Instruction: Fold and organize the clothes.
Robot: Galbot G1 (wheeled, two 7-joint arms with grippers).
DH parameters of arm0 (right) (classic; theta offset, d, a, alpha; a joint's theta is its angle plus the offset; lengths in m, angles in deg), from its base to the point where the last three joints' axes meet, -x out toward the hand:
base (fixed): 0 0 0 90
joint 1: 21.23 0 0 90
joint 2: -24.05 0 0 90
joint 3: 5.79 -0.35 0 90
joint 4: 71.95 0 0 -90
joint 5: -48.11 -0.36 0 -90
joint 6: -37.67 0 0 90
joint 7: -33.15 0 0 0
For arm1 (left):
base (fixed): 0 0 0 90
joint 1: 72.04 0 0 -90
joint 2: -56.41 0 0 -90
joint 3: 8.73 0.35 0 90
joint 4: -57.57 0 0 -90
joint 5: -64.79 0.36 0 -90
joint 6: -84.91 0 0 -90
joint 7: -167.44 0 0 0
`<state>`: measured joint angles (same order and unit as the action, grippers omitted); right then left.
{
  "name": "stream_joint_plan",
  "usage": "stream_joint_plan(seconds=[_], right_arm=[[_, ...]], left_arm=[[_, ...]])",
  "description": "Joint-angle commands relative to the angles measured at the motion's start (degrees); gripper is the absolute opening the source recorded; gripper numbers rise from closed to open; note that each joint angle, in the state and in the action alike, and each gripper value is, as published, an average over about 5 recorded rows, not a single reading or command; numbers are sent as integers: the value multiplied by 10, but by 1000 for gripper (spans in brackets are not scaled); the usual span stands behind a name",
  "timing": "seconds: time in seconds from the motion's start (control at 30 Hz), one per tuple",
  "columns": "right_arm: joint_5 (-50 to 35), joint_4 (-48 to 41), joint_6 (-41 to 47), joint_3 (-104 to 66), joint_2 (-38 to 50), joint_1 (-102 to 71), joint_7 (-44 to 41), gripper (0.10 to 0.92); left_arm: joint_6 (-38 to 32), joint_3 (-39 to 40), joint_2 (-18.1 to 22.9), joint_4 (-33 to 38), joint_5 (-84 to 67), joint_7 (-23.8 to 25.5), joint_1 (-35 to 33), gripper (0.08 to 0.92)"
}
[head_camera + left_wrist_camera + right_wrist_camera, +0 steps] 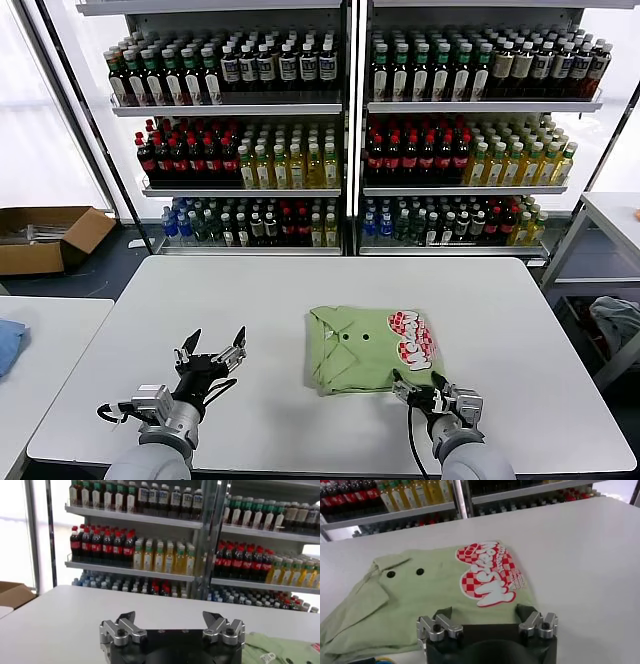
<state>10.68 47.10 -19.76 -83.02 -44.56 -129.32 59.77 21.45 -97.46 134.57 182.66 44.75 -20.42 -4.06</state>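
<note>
The clothes are one light green shirt (370, 347), folded into a compact rectangle on the white table (300, 290), collar buttons and red-and-white print facing up. My right gripper (418, 385) hovers at the shirt's near edge, open and holding nothing. In the right wrist view its jaws (484, 611) spread wide over the shirt's (435, 595) near hem, just below the print. My left gripper (212, 350) hangs open and empty over bare table, to the left of the shirt. The left wrist view shows those jaws (169, 616) wide apart, with a corner of the shirt (280, 650) off to the side.
Shelves of bottles (340, 130) stand behind the table. A cardboard box (45, 235) lies on the floor at the far left. A blue cloth (8, 340) rests on a side table to the left. A pale cloth bundle (618, 325) sits at the right.
</note>
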Motion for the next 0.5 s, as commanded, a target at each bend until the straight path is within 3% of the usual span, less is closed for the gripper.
stream_joint_plan(seconds=[0.03,0.2,0.5], right_arm=[[83,117,-22,-41,9,20,-29,823],[238,141,-52,-81,57,35,-72,823],[236,109,-57,-92,74,10,-61,823]], left_arm=[[-8,-12,-12,21,2,0,-13,823],[-14,-29,-16,38,1,1,-28,823],[-23,-40,-4,56,1,2,-28,823]])
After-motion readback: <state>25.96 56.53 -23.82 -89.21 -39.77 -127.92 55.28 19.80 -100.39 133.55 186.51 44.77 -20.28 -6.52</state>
